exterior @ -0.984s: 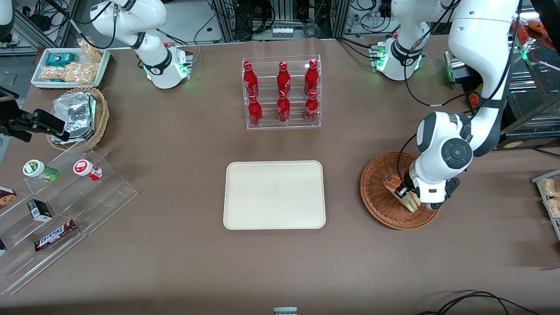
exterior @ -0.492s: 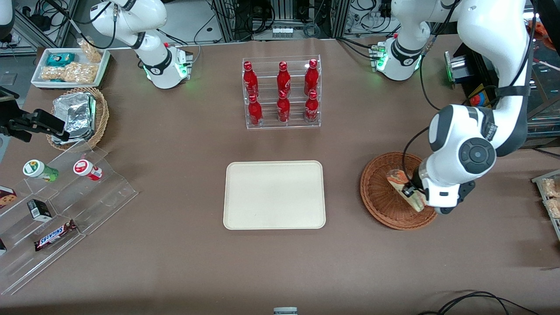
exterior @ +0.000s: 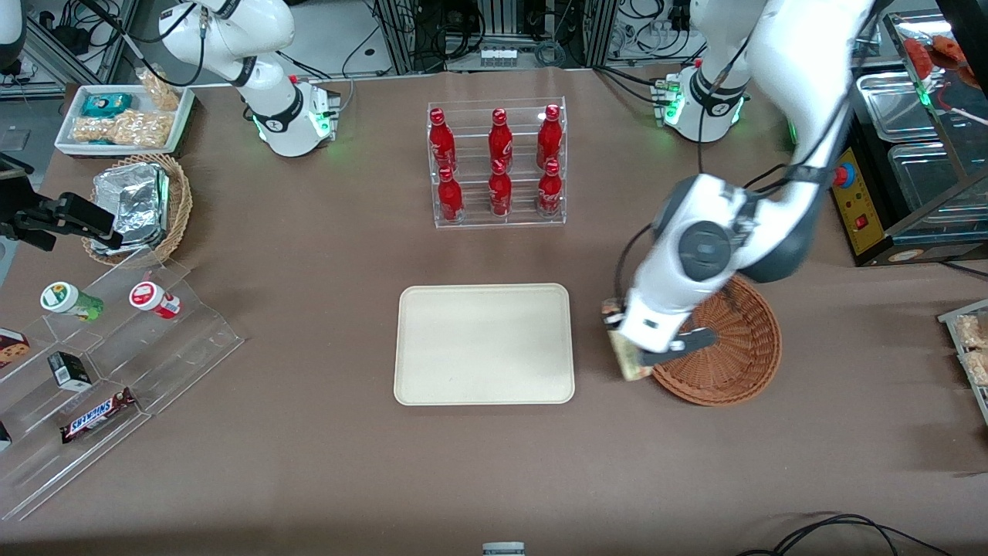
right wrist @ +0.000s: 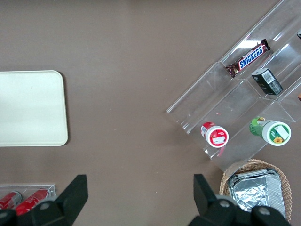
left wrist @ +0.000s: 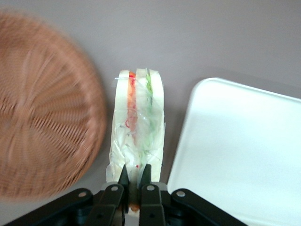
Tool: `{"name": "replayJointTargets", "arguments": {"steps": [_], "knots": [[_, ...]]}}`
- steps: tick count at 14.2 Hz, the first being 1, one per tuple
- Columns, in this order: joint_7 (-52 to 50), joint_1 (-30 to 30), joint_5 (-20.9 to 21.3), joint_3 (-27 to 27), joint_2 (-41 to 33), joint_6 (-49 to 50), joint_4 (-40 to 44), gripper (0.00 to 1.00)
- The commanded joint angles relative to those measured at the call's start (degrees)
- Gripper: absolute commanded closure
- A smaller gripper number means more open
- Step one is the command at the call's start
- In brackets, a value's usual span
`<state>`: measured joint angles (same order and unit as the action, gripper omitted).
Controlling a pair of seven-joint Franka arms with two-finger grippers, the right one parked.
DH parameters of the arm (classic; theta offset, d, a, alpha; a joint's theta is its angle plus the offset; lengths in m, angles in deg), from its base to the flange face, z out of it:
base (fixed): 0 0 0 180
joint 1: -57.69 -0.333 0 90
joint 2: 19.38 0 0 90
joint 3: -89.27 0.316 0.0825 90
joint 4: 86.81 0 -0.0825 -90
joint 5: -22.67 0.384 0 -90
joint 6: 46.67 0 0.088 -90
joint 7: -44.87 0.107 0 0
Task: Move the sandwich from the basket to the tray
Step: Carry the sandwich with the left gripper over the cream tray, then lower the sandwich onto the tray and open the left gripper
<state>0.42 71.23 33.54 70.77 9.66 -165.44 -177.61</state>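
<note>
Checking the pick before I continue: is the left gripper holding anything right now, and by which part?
Yes. The left gripper is shut on the clear-wrapped triangular sandwich, pinching one end across its bread faces, above bare table between the reddish-brown wicker basket and the cream rectangular tray.

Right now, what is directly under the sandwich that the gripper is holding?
The gripper holds the sandwich above bare table, in the gap between the basket and the tray. The table directly below the sandwich is covered by it.
</note>
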Motion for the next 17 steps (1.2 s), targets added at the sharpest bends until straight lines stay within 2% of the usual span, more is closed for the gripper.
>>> {"name": "replayJointTargets", "arguments": {"steps": [1, 5, 11, 15, 17], "knots": [[-1.24, 5.71, 4.43, 0.13, 10.13, 0.90, 13.51, 0.92], [-5.82, 12.47, 3.64, 0.04, 19.28, -0.41, 24.08, 0.93], [-12.51, 16.26, 3.46, 0.04, 23.25, -6.30, 26.20, 0.93], [-11.90, 16.53, 3.38, -1.63, 23.34, -6.13, 25.94, 0.93], [-11.37, 16.61, 1.98, -1.63, 23.51, -6.22, 25.76, 0.93]]}}
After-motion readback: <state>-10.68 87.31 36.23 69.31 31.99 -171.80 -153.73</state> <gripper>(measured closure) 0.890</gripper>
